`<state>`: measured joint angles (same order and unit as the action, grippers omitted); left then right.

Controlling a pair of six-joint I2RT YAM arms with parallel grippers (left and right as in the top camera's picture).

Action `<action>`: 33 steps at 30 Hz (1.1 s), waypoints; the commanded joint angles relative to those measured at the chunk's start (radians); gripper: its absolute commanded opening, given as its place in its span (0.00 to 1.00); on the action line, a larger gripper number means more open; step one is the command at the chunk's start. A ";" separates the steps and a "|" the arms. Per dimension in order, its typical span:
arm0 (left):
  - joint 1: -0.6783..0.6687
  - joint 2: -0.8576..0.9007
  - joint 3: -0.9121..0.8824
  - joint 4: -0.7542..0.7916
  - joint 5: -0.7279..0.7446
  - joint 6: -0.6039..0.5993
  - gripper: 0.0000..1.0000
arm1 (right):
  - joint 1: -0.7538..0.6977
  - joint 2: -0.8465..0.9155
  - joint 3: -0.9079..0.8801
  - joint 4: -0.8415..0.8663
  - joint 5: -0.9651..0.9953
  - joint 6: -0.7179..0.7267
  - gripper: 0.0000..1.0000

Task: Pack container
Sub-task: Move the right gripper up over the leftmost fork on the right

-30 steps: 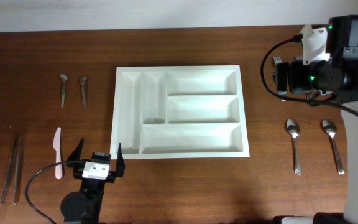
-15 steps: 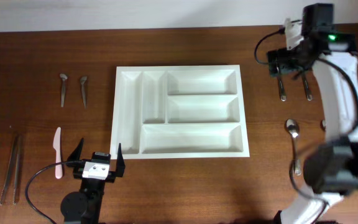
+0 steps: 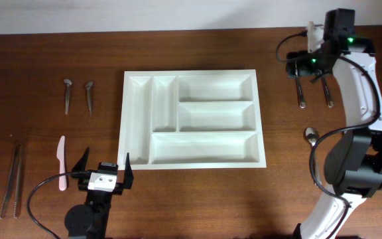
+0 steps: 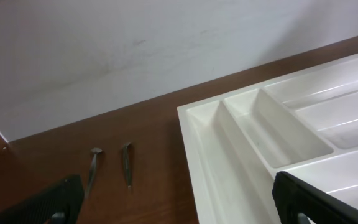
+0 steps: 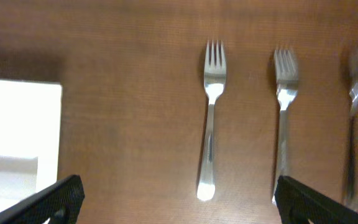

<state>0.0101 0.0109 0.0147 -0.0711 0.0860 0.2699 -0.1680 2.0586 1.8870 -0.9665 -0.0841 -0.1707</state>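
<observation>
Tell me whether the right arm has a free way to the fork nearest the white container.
Probably yes. Its open fingers hover above that fork, which lies alone on the table, apart from the next fork and the container, with nothing over it.

Dark brown wooden table (image 3: 191, 199) with a fine grain running side to side. A plain white wall (image 3: 144, 13) sits right along the table's far edge, with a few faint scuffs on it. Lighting over the table is soft and pretty even.

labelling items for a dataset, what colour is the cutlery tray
The cutlery tray is plain white, clearest in the overhead view.
</observation>
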 commanded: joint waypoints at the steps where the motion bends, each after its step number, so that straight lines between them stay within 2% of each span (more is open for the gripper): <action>1: 0.006 -0.006 -0.006 -0.003 -0.004 0.008 0.99 | -0.051 0.054 0.049 -0.073 -0.059 0.113 0.99; 5: 0.006 -0.006 -0.006 -0.003 -0.004 0.008 0.99 | -0.087 0.117 0.203 -0.266 -0.063 0.112 0.99; 9: 0.006 -0.006 -0.006 -0.003 -0.004 0.008 0.99 | -0.094 0.206 0.433 -0.447 -0.063 0.080 0.99; 14: 0.006 -0.006 -0.006 -0.003 -0.004 0.008 0.99 | -0.092 0.325 0.605 -0.561 -0.063 0.074 0.99; 18: 0.006 -0.006 -0.006 -0.003 -0.004 0.008 0.99 | -0.084 0.391 0.606 -0.569 -0.062 0.054 0.99; 24: 0.006 -0.006 -0.006 -0.003 -0.004 0.008 0.99 | -0.039 0.463 0.606 -0.531 0.043 -0.015 0.99; 33: 0.006 -0.006 -0.006 -0.003 -0.004 0.008 0.99 | -0.043 0.497 0.604 -0.460 0.032 -0.035 0.99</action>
<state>0.0101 0.0109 0.0147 -0.0711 0.0856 0.2699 -0.2024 2.5408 2.4832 -1.4376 -0.0681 -0.1848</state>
